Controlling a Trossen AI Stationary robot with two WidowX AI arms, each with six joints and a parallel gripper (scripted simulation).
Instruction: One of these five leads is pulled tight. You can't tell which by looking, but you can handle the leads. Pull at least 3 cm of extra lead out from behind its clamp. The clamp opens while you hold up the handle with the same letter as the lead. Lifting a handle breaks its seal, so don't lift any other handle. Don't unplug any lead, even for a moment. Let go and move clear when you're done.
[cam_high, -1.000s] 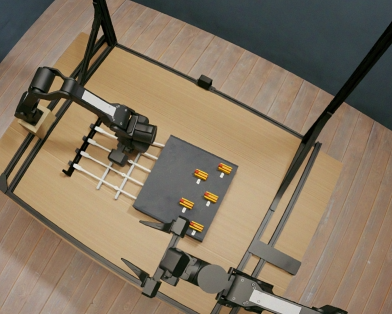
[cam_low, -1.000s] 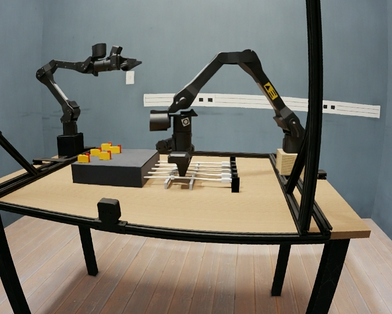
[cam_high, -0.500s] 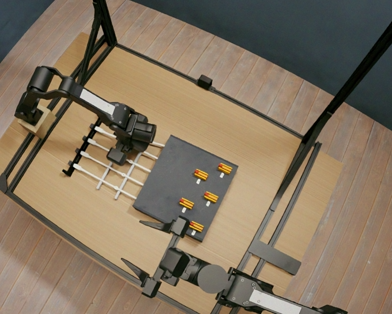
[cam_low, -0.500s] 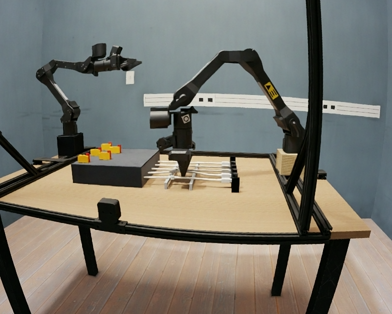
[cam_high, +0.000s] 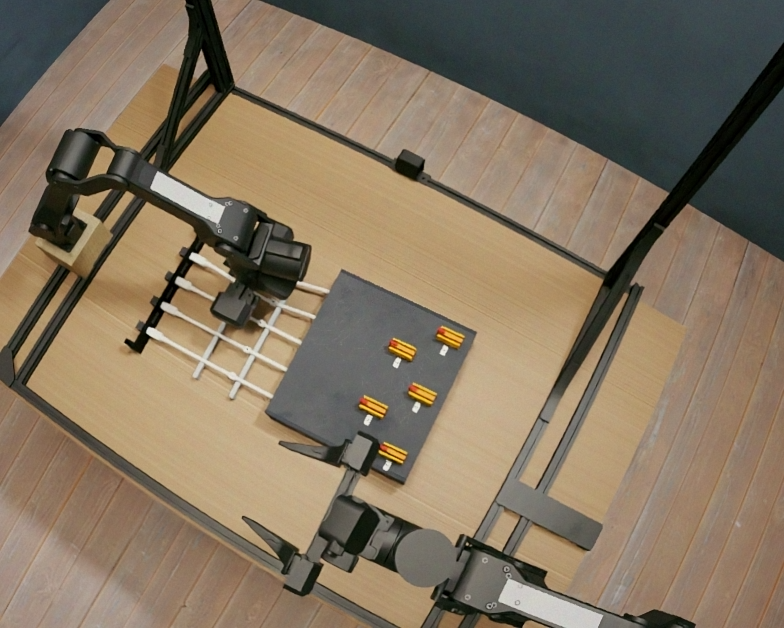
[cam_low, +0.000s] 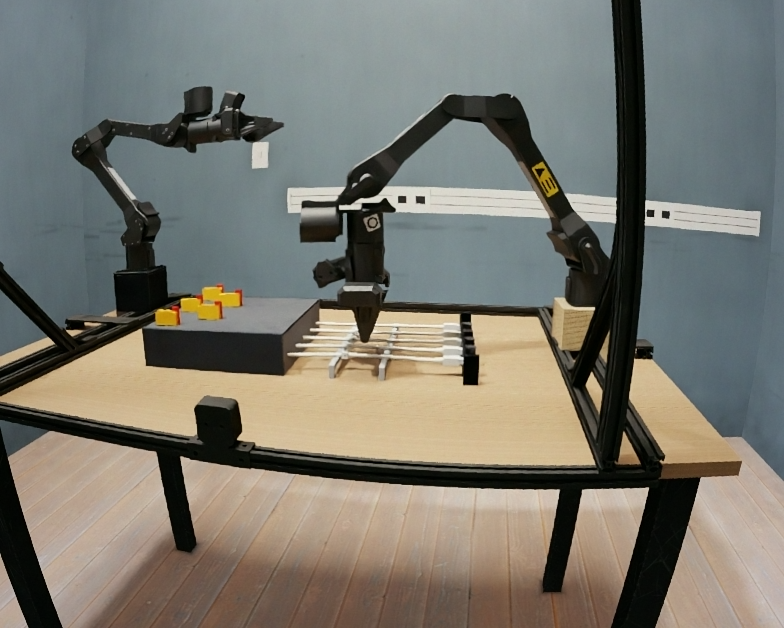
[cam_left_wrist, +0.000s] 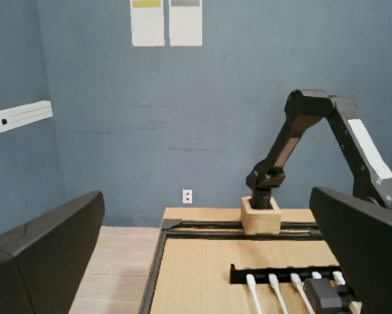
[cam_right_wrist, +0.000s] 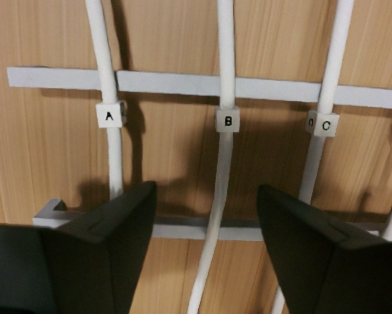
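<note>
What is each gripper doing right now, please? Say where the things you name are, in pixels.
Left gripper (cam_high: 261, 480) (cam_left_wrist: 207, 192): wide open, holding nothing.
Right gripper (cam_low: 365, 338) (cam_right_wrist: 207, 185): partly open around lead B (cam_right_wrist: 222, 170), not gripping it.

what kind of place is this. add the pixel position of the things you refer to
Probably a robotics lab or test workshop: two black robot arms (cam_high: 189, 196) (cam_low: 484, 107), a metal-framed table (cam_high: 510, 418) (cam_low: 392, 418), and labelled white leads (cam_right_wrist: 226, 55) set up like a trial.
</note>
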